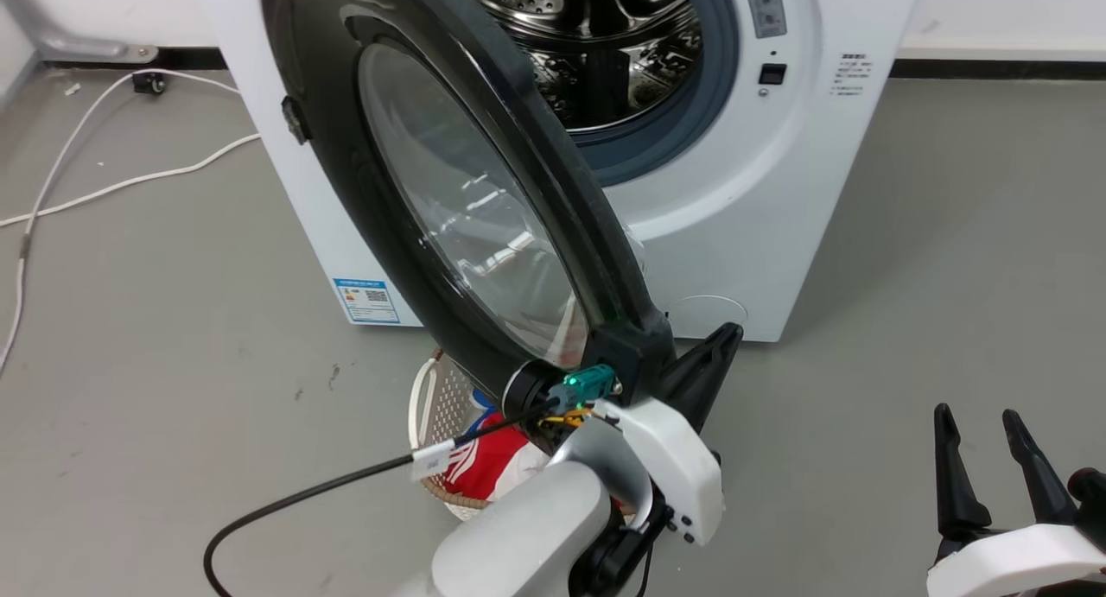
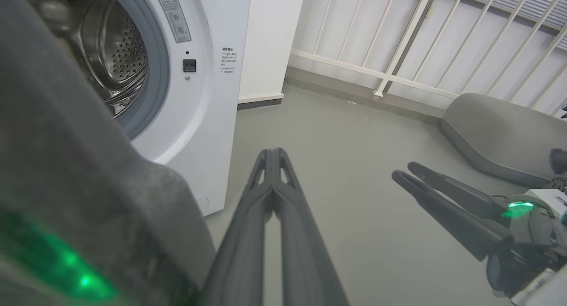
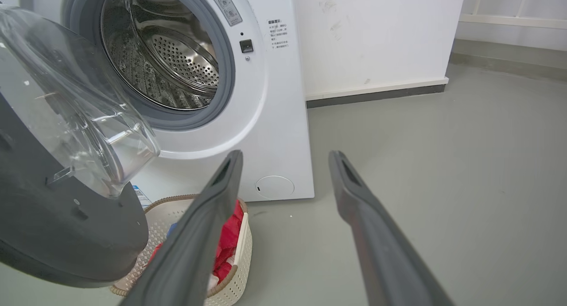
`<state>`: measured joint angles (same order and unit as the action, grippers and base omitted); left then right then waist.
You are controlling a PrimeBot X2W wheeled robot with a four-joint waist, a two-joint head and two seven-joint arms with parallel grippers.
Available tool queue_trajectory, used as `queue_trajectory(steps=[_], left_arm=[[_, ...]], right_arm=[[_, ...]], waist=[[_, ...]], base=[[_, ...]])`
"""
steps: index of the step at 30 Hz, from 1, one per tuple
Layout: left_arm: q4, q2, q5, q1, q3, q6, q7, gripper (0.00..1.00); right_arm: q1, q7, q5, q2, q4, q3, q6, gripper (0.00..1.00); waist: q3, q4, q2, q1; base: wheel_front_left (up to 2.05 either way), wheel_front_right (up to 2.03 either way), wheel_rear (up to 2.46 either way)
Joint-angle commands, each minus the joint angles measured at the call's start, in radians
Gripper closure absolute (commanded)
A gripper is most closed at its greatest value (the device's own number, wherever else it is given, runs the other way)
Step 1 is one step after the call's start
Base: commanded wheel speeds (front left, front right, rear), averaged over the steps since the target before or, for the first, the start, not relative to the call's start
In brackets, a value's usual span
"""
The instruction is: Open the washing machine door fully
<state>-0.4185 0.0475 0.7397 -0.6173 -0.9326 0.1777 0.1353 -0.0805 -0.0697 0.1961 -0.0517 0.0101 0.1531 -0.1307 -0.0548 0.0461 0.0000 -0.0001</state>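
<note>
Left hand fingers together | washing machine door just beside, leftward

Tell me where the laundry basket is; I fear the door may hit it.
Head view, lower centre-left: the laundry basket stands on the floor before the washing machine, partly under the washing machine door.

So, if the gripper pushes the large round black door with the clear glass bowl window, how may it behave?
The large round black door looks rigid, so it would likely swing as one piece, not flex. Its clear glass bowl suggests weight. The shut left gripper might slide on its smooth rim.
</note>
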Motion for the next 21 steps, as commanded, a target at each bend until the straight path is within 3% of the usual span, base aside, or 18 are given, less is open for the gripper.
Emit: queue_trajectory(steps=[1,21], left_arm=[[-0.026,0.093,-0.001,0.034,0.029,0.038,-0.001,1.00],[0.353,0.272,-0.028,0.221,0.024,0.159,-0.018,1.00]], right_arm=[[0.007,-0.003,0.006,0.002,0.004,0.003,0.000,0.00],[-0.024,0.013,-0.033,0.002,-0.005,0.008,0.000,0.00]], waist=[[0.004,0.019,0.0000,0.0001],[0.027,0.160,0.0000,0.0001]], base=[[0.00,0.00,0.00],[0.00,0.00,0.00]])
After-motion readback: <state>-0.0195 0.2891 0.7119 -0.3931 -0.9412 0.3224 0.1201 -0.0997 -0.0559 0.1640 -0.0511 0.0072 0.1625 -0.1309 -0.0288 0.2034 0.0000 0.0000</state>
